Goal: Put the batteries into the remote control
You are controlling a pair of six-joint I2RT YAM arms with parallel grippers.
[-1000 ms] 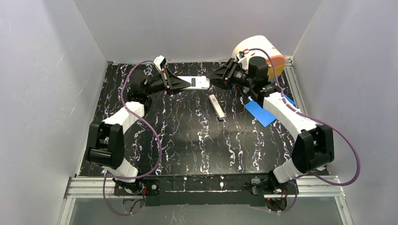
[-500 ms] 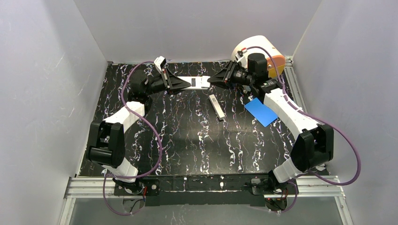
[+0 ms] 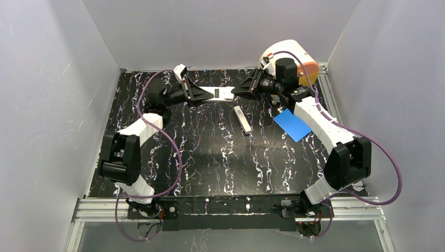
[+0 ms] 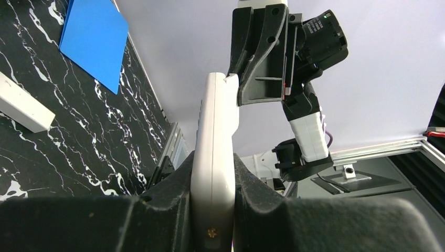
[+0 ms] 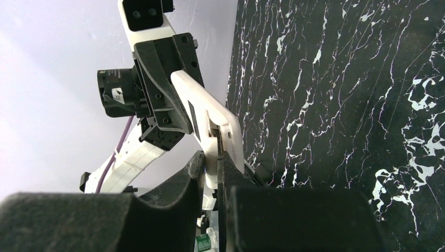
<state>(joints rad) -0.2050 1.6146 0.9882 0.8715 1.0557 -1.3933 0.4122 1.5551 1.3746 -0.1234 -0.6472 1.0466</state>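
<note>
Toward the upper middle of the overhead view, the remote control (image 3: 225, 93) is held off the counter (image 3: 210, 157). It lies roughly level between the two arms, and its small dark recess faces the overhead camera. The left claw (image 3: 208, 93) is clamped tight on the left part of the remote control. In its wrist view the white body stands edge-on, squeezed between both pads.

The right claw (image 3: 235, 92) meets the opposite end. In its own wrist view the jaws are narrowed onto the thin edge of that end, with white plastic pinched between them, so both claws grip the same piece from either side.

Just below and to the right of the remote control in the overhead view, a short white bar (image 3: 242, 119) lies flat on the counter, apart from both claws. A blue card (image 3: 293, 126) lies to the right of it, beside the right forearm. A round white tub (image 3: 286, 50) with an orange side sits in the upper right corner, behind the right wrist.
</note>
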